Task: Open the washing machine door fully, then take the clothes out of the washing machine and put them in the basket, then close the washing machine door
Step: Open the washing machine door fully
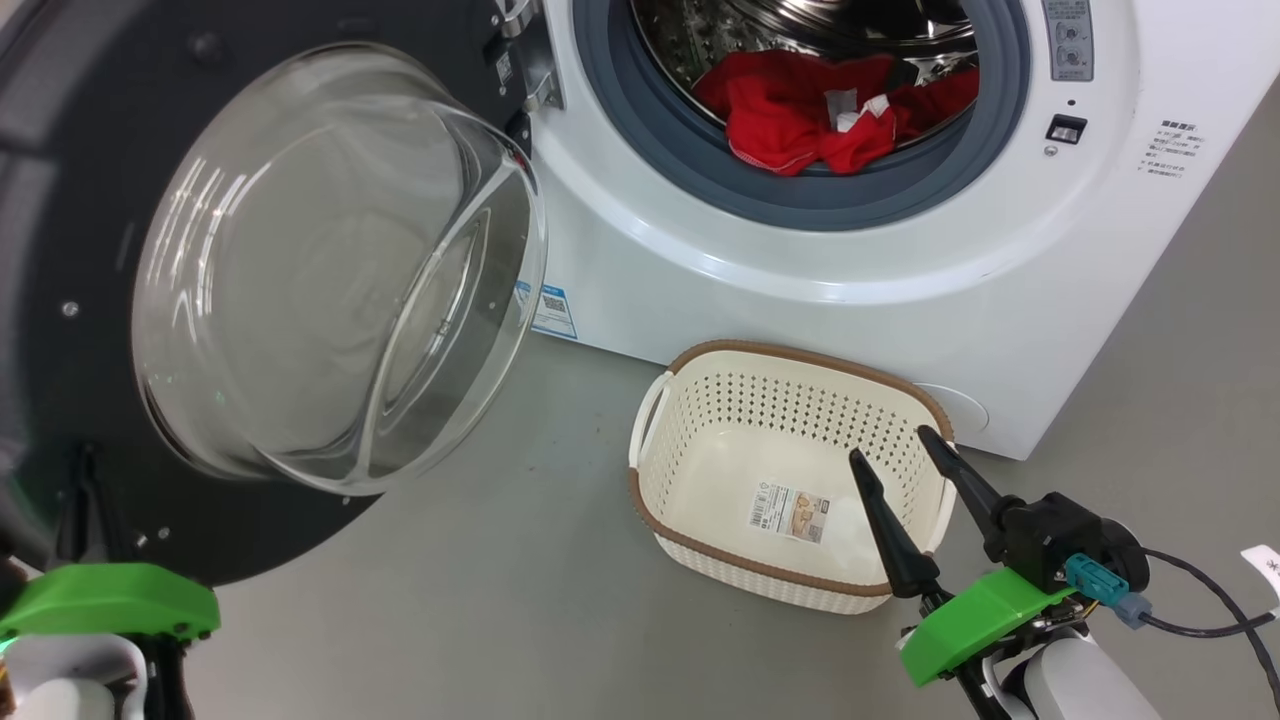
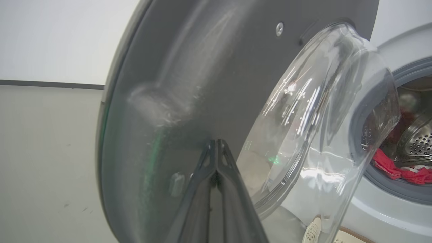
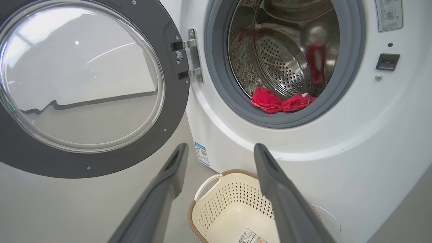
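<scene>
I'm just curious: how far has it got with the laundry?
Done: the door stands wide open. In hand: the shut left claw sits at its inner face, perhaps pushing it. Left: the red clothes lie in the drum, the basket is empty, the open right claw holds nothing; then closing up.

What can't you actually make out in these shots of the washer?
- How many clothes lie in the drum: head view, bunched in one red heap.
- Print on the basket's paper label: head view, too small; right wrist view, cut by the bottom edge.
- Whether the shut left gripper touches the washing machine door: left wrist view, blurred up close.
</scene>
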